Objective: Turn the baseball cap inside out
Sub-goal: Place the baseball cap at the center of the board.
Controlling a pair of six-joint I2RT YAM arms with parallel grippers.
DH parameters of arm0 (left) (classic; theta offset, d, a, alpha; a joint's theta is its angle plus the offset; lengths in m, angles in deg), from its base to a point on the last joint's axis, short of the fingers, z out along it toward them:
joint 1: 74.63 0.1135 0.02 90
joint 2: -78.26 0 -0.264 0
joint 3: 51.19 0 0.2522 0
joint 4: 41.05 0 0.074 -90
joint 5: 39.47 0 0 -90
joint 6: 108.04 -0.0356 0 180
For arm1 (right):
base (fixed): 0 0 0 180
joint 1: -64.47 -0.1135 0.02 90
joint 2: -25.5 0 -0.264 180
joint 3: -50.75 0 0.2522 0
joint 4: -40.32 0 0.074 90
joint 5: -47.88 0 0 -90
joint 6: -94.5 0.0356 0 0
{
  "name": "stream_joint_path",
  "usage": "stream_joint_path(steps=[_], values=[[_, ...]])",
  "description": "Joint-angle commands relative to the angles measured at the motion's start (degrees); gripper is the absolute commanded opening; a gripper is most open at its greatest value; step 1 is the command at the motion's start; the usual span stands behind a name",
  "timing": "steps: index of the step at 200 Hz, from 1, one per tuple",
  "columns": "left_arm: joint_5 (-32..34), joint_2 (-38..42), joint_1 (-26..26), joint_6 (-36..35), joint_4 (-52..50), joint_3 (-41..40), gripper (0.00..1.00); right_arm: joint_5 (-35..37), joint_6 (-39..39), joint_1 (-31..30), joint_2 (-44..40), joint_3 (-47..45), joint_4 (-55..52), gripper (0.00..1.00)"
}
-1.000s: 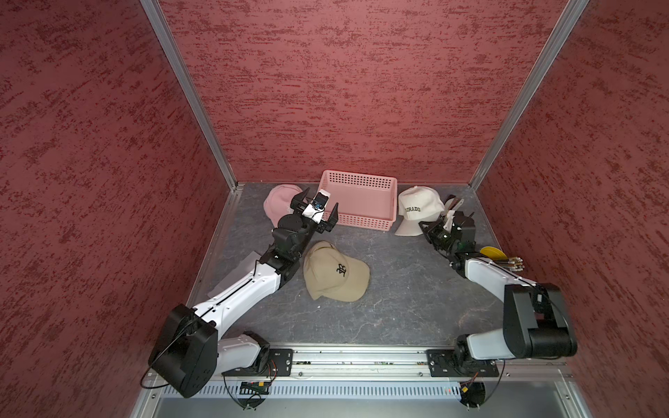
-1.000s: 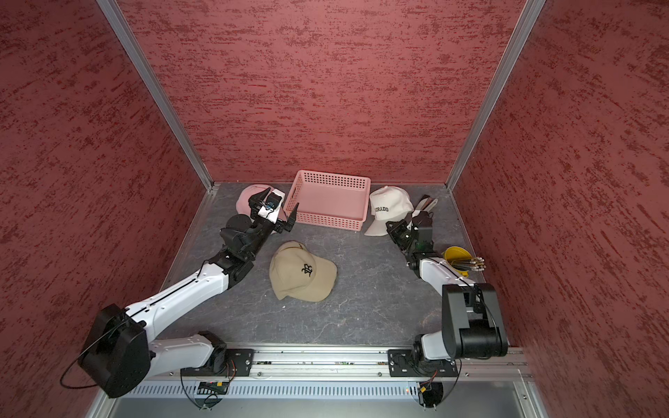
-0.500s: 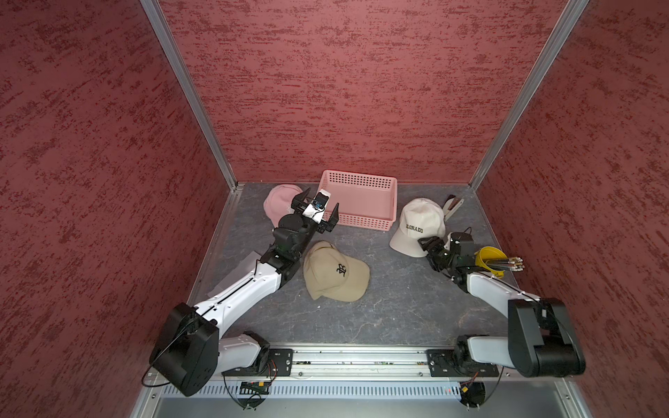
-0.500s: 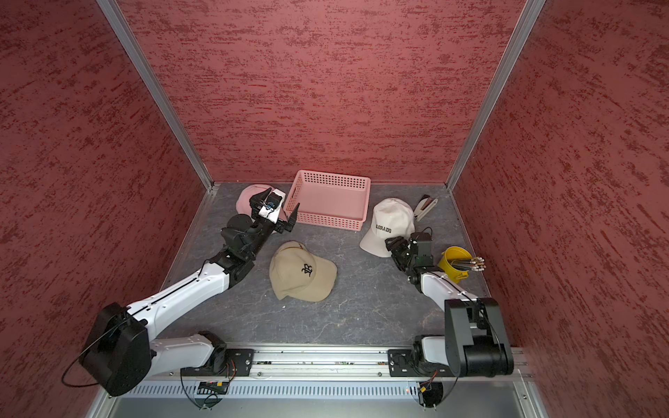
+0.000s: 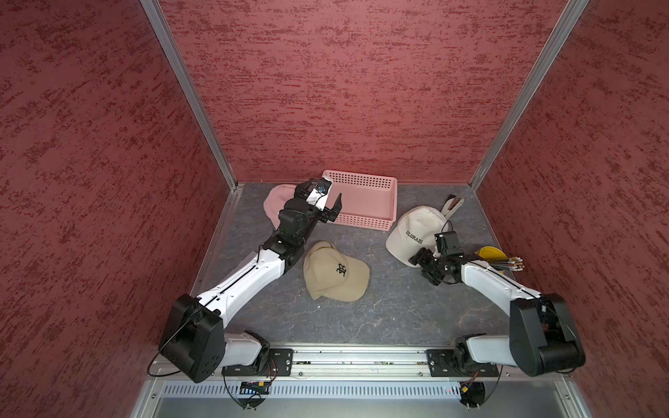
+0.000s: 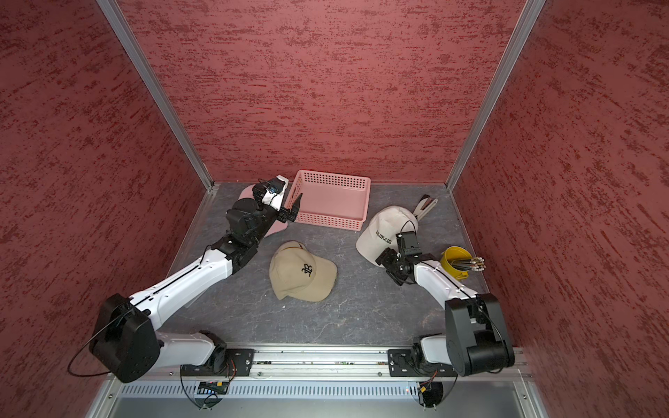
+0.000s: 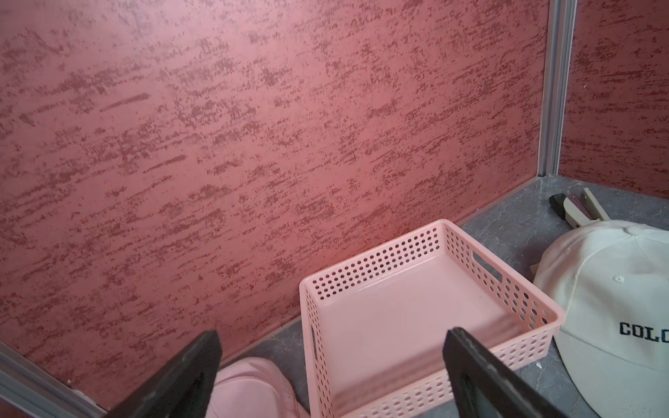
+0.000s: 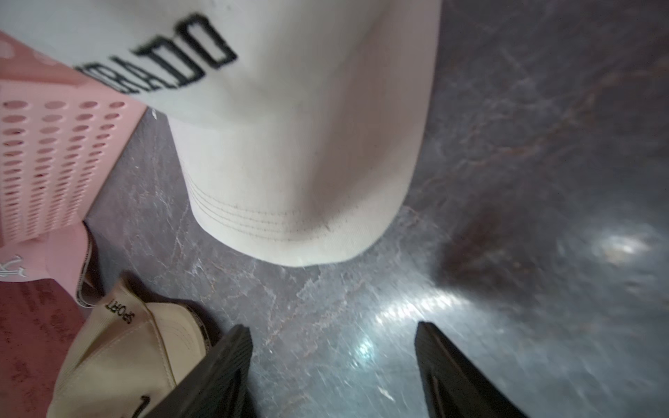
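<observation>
The white cap point(image 5: 416, 226), lettered COLORADO, lies crown up on the counter point(image 5: 391, 311) between the pink basket point(image 5: 362, 179) and a yellow cup point(image 5: 487, 251) of pencils, its brim toward the right tool point(image 8: 333, 327). That tool sits low just off the brim's edge, jaws apart with nothing between them. The left tool point(image 7: 333, 333) hangs wide and empty beside the basket, near a pink cap point(image 5: 275, 201) and a tan cap point(image 5: 335, 273).

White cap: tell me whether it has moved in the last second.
Yes. The white cap has come forward, away from the back wall, from beside the basket to level with its front edge.
</observation>
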Motion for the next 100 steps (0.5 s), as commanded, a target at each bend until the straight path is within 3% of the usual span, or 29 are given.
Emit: stream_joint_path(steps=[1, 9, 36, 63, 76, 100], values=[[2.5, -0.9, 2.4, 5.3, -8.6, 3.4, 1.0, 7.8, -7.1, -0.4, -4.4, 9.1, -8.1, 0.85], [2.7, -0.8, 3.9, 7.6, -10.6, 3.8, 1.0, 9.3, -10.4, -0.7, -4.4, 12.5, -9.6, 0.98], [-1.2, 0.6, 10.9, 16.3, -17.0, 4.3, 1.0, 12.3, -19.6, -3.5, -4.2, 20.3, -8.0, 0.99], [-2.9, 1.6, 16.4, 18.8, -21.4, 3.9, 1.0, 15.2, -25.8, -5.7, -2.7, 22.9, 0.0, 0.98], [-4.6, 2.6, 20.2, 22.1, -22.6, 2.5, 1.0, 20.8, -29.8, -6.0, -4.0, 20.1, 7.2, 0.99], [-7.6, 5.5, 27.1, 26.5, -23.3, -1.6, 1.0, 29.8, -42.5, -5.9, -8.7, 7.3, 31.7, 0.99]])
